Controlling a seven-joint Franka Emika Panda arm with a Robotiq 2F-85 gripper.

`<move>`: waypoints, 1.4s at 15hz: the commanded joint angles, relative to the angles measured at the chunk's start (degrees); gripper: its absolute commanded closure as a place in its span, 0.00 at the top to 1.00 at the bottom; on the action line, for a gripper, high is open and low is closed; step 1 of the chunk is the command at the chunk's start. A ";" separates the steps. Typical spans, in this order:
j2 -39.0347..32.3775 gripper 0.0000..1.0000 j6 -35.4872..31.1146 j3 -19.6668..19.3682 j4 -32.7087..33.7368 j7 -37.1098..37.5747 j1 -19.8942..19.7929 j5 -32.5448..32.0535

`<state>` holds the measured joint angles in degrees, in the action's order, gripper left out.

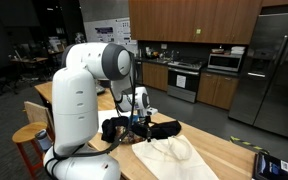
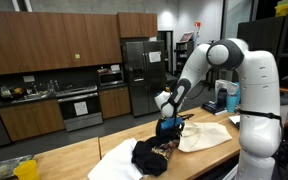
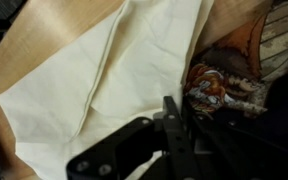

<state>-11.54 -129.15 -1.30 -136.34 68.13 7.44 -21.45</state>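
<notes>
My gripper (image 3: 170, 125) is low over a wooden table (image 1: 229, 150), with its black fingers pressed together at the edge of a dark garment (image 3: 279, 120). It appears shut on a fold of cream cloth. The garment has an orange and white patterned part (image 3: 219, 85). In both exterior views the dark garment (image 1: 164, 128) (image 2: 149, 155) lies bunched under the gripper (image 1: 136, 122) (image 2: 167, 124). A cream cloth (image 3: 104, 70) lies spread flat right beside it, and also shows in both exterior views (image 1: 174, 152) (image 2: 209, 135).
A wooden stool (image 1: 29, 135) stands by the robot base. A dark blue box (image 1: 269, 163) sits near the table's corner. A blue jug (image 2: 229, 97) stands behind the arm. Kitchen cabinets and a steel fridge (image 2: 134, 70) line the back wall.
</notes>
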 commanded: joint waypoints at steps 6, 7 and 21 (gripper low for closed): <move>21.89 0.01 11.97 0.78 -2.58 -11.20 -3.91 2.93; 24.59 0.01 13.69 1.03 -2.10 -12.40 -4.51 1.83; 35.93 0.01 18.19 -12.90 5.19 -18.08 -31.35 -8.37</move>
<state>27.12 -110.03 -9.96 -132.61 51.53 -19.37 -29.49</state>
